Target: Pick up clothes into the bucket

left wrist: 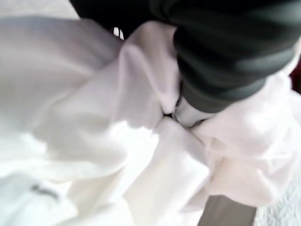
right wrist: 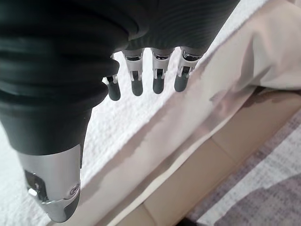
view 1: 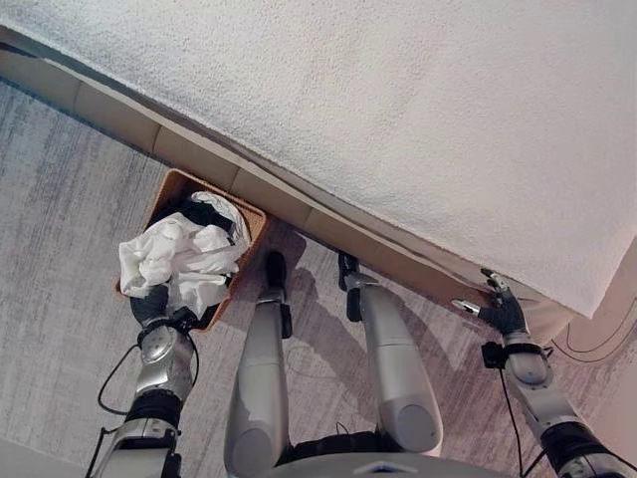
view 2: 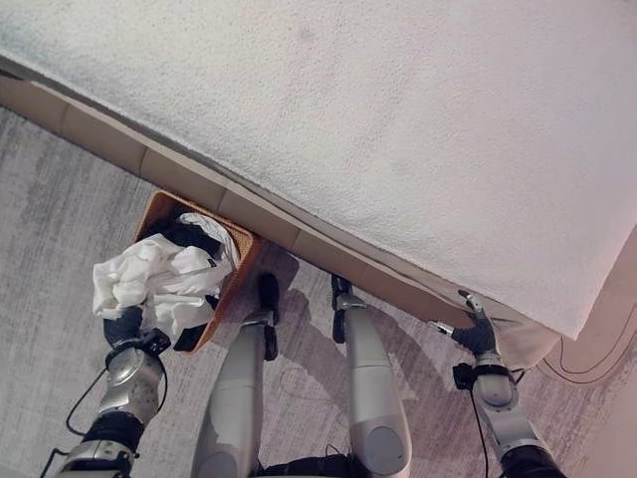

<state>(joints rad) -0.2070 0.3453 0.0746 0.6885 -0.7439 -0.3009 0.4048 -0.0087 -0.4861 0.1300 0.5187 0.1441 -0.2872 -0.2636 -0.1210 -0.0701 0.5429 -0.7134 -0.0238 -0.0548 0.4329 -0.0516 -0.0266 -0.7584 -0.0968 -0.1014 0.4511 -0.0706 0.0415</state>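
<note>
**White cloth bunched over the bucket: let it drop inside**

White cloth (left wrist: 117,141) fills the left wrist view, bunched tight against the dark ribbed cover of the left hand (view 1: 151,305). The hand's fingers are buried in the folds, clamped on the cloth. From the head views the bundle sits on top of the brown bucket (view 1: 249,221), spilling over its near rim toward the hand, with a dark garment (view 1: 207,211) already lying inside behind it. The bucket stands on the grey carpet (view 1: 60,199) just beside the bed (view 1: 398,100).

To finish well, the bundle should probably be carried further over the bucket's middle before letting go, since the overhanging folds could slide out onto the carpet. A downward push after release would likely settle it.

The right hand (right wrist: 146,77) hangs by the bed's edge with fingers straight and relaxed, holding nothing.
</note>
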